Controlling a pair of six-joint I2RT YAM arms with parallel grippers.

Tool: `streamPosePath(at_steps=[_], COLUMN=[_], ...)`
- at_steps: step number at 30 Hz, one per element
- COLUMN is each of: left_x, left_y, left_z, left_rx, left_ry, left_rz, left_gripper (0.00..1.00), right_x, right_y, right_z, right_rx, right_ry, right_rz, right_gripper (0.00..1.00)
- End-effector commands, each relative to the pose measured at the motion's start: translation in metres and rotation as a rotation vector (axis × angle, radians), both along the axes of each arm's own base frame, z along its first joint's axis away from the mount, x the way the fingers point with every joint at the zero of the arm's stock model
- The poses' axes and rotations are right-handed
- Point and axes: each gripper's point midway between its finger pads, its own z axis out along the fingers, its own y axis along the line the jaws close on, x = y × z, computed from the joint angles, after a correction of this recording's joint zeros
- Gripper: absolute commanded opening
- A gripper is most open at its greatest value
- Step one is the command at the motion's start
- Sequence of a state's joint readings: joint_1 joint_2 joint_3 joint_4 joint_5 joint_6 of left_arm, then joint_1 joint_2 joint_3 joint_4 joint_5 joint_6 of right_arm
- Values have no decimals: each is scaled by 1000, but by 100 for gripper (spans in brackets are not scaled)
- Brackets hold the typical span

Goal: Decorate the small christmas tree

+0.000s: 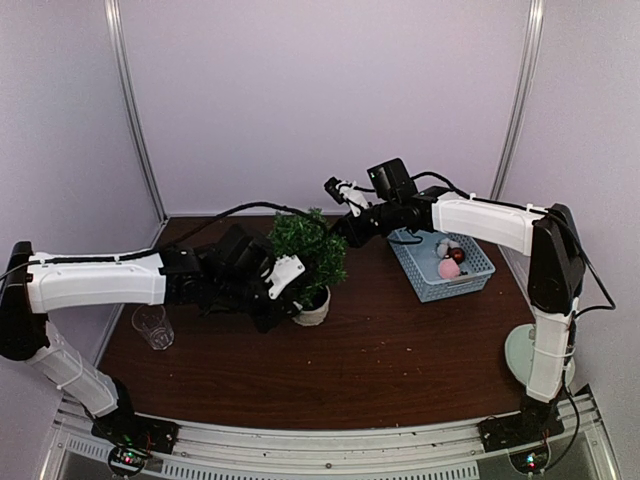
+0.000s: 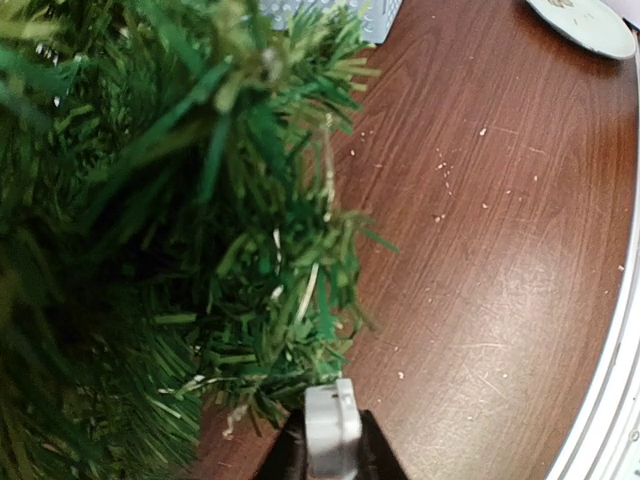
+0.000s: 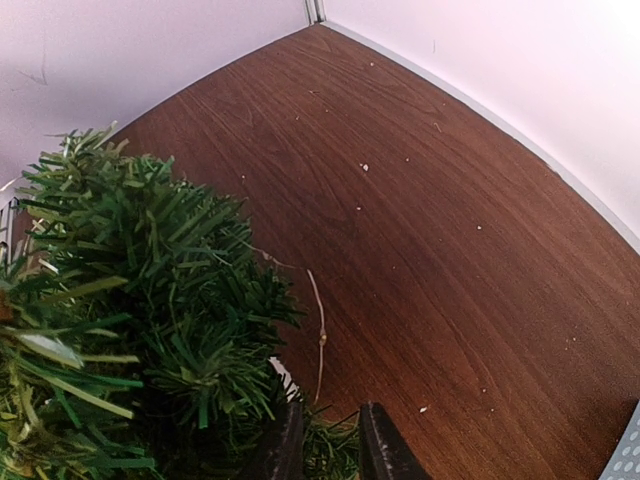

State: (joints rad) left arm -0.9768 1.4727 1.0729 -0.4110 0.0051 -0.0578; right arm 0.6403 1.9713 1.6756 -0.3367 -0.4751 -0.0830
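Note:
The small christmas tree (image 1: 308,248) stands mid-table in a white pot (image 1: 314,310). Its sprigs fill the left of the left wrist view (image 2: 170,220) and the lower left of the right wrist view (image 3: 130,300). My left gripper (image 1: 285,277) is pressed against the tree's left side, and its white fingertips (image 2: 331,420) are slightly open at the foliage's edge. My right gripper (image 1: 343,192) hovers at the tree's upper right; its dark fingers (image 3: 330,412) stand slightly apart with sprigs showing in the gap. A thin pale thread (image 3: 320,335) runs from the tree toward these fingers.
A light-blue basket (image 1: 470,275) at the right holds a pink ball (image 1: 448,268) and a red ball (image 1: 457,255). A clear glass (image 1: 152,326) stands at the left. A white disc (image 1: 522,350) lies by the right arm's base. Walls close the back.

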Motion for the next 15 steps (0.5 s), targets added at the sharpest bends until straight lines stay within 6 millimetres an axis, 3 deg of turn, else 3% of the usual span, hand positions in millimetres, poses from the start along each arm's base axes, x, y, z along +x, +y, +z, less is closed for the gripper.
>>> streamPosePath(at_steps=[1, 7, 15], left_x=[-1, -5, -13], left_y=[1, 21, 48], left_z=[11, 10, 12], left_rx=[-38, -5, -8], left_ry=[-21, -36, -65], left_rz=[-7, 27, 75], left_gripper=[23, 40, 54], right_x=[-3, -3, -3], right_y=[5, 4, 0], right_z=[0, 4, 16], right_rx=[0, 1, 1], right_ry=[-9, -17, -42], right_rz=[24, 21, 5], right_gripper=[20, 23, 25])
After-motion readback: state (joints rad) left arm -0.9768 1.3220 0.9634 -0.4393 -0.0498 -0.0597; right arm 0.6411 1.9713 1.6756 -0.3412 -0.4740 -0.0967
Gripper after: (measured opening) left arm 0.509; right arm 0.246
